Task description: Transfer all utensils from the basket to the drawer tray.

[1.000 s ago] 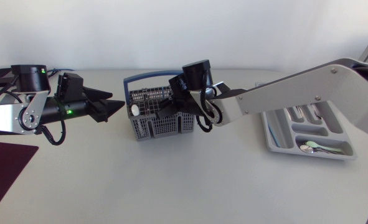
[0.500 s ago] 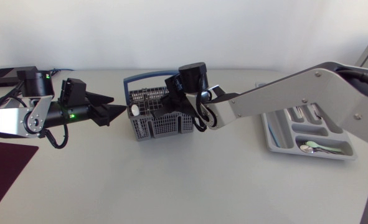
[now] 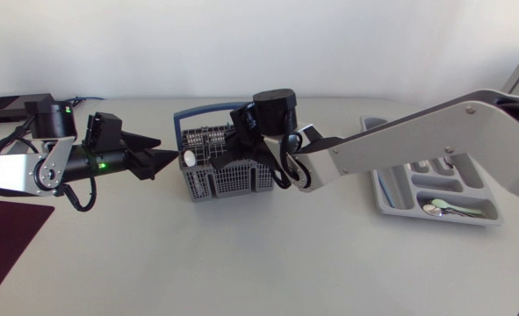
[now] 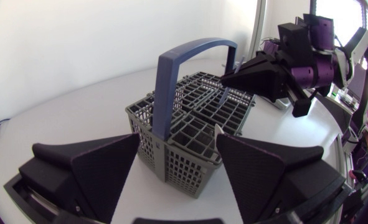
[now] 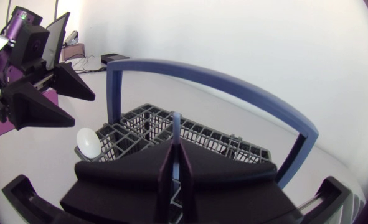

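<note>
Resting on the pale surface (image 3: pixel 241 263), grey plastic drawer tray (image 3: pixel 389 207) lay well apart from grey mesh basket with blue handle (image 3: pixel 233 180). Right gripper (image 4: pixel 228 79), over basket, pinched slim utensil handle (image 5: pixel 176 127). Left gripper (image 3: pixel 165 151) spread, just beside basket.

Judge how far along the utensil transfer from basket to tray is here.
Partly done. Done: several utensils lie in the drawer tray, a spoon among them. In hand: the right gripper is shut on a thin utensil at the top of the basket. Remaining: that one and a white-headed utensil in the basket; the left gripper is open beside it.
</note>
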